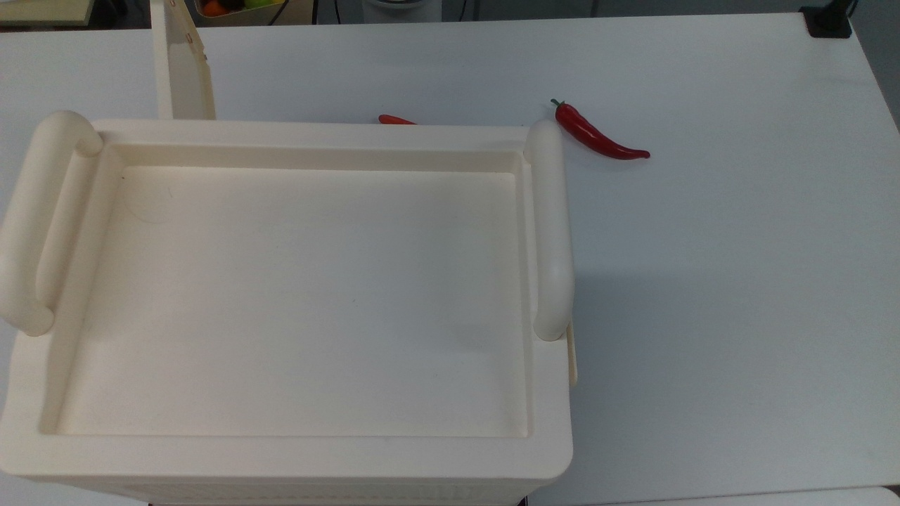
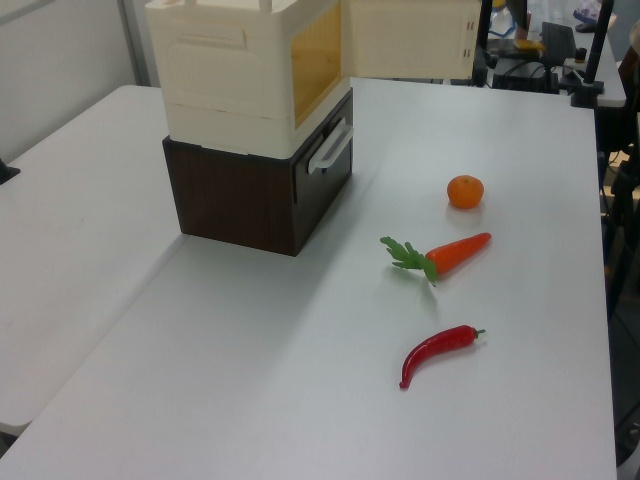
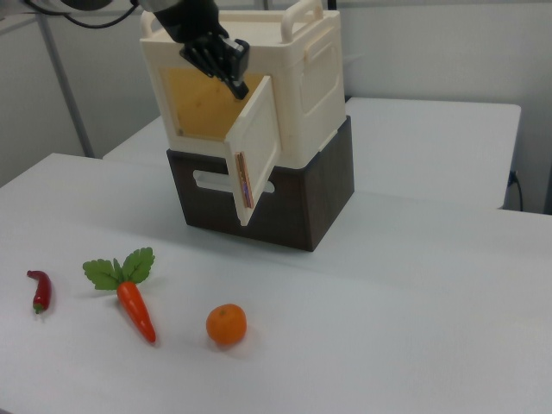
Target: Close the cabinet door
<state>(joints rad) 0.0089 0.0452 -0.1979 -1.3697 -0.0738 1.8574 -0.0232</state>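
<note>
The cream cabinet (image 3: 302, 78) stands on a dark brown drawer base (image 3: 285, 203). Its recessed top and two bar handles are seen from above in the top view (image 1: 295, 302). The cabinet door (image 3: 257, 147) is swung open, showing the yellowish inside (image 3: 198, 103). In the left view the door (image 2: 410, 40) sticks out toward the left view's right; in the top view it is the panel (image 1: 181, 67) at the upper left. My black gripper (image 3: 236, 81) hangs at the door's upper edge, in front of the opening.
On the white table (image 2: 300, 380) lie a red chili (image 2: 437, 352), a carrot (image 2: 452, 253) with green leaves and an orange (image 2: 465, 191). The chili (image 1: 598, 133) lies beside the cabinet's right handle in the top view. The base has a drawer with a white handle (image 2: 330, 150).
</note>
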